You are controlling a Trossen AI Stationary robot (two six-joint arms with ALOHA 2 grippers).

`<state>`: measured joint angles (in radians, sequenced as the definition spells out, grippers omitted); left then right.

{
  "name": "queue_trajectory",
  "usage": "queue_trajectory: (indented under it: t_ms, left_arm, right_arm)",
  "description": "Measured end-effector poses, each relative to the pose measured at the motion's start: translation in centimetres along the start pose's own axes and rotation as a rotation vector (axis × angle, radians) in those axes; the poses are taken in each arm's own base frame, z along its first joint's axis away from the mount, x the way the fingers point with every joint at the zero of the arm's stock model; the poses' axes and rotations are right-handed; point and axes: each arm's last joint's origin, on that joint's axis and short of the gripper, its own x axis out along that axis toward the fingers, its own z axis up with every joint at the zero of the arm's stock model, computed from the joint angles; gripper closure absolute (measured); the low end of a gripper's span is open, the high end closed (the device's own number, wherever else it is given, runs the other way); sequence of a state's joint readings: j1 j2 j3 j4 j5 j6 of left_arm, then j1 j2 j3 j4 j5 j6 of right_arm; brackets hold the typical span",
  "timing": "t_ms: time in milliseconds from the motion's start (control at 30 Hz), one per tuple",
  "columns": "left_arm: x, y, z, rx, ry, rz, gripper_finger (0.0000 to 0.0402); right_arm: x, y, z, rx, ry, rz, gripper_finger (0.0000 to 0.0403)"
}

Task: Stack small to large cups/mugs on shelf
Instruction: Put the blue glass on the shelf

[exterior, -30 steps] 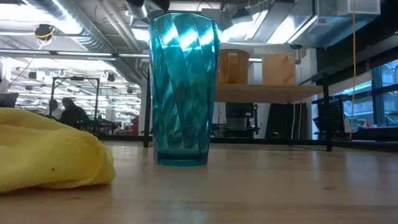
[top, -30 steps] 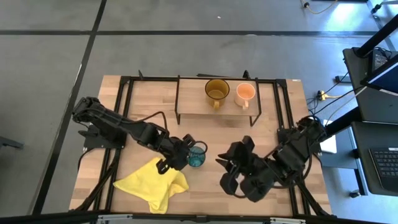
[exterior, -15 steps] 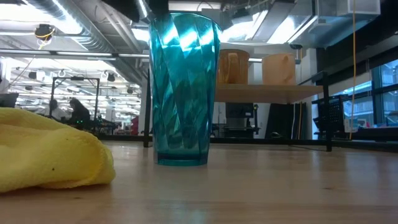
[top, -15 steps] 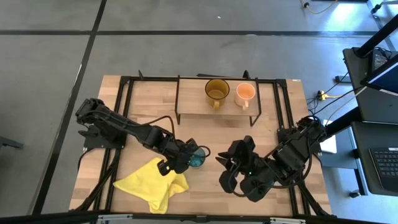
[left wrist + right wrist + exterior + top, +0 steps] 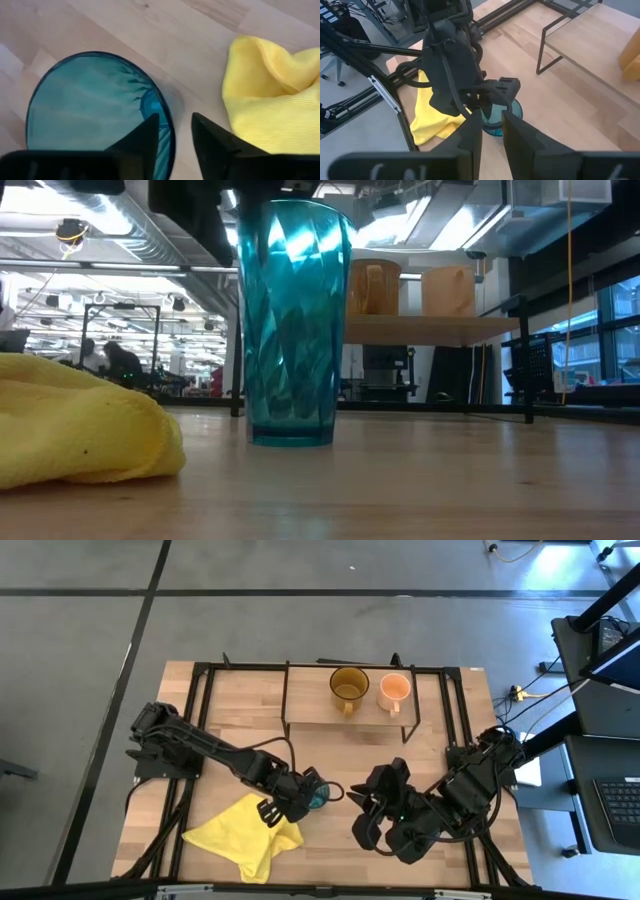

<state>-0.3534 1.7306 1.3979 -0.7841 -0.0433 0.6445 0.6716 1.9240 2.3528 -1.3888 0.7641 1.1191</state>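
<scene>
The teal tumbler stands upright on its base on the tabletop, open end up; it also shows in the low view. My left gripper is open above it and points down. One finger is inside the rim and the other is outside. The amber mug and the pale-orange mug stand side by side on the shelf. My right gripper is open and empty, to the right of the tumbler. My left gripper straddles the tumbler's rim on the side toward the yellow cloth. It comes from above, with one finger inside and one outside. I cannot tell whether either finger touches the wall.
A crumpled yellow cloth lies close to the tumbler on its near left. A black metal frame runs along the table's sides and back. Bare wood lies between the tumbler and the shelf.
My left gripper has come down on the tumbler's rim. The tumbler stays standing in place.
</scene>
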Motion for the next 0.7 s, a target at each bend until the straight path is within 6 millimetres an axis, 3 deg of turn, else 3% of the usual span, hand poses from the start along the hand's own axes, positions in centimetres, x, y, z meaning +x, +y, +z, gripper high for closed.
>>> queue_trajectory:
  t_ms: [200,400,500,700]
  left_arm:
    - [0.0,0.1,-0.2,-0.005,0.034,0.030,0.0382]
    - [-0.7,0.1,-0.1,-0.034,0.042,0.029,0.0389]
    - [-3.6,0.8,0.3,-0.029,0.131,0.021,0.0395]
    - [-13.4,4.0,0.2,-0.073,0.233,0.151,0.0397]
  right_arm:
    - [0.0,0.0,0.0,-0.001,0.004,0.002,0.0328]
    - [0.0,-0.1,-0.1,-0.012,0.016,-0.006,0.0328]
    - [0.0,-0.4,-0.3,-0.017,0.046,-0.021,0.0328]
    - [-0.3,-0.7,-0.8,-0.025,0.071,-0.050,0.0328]
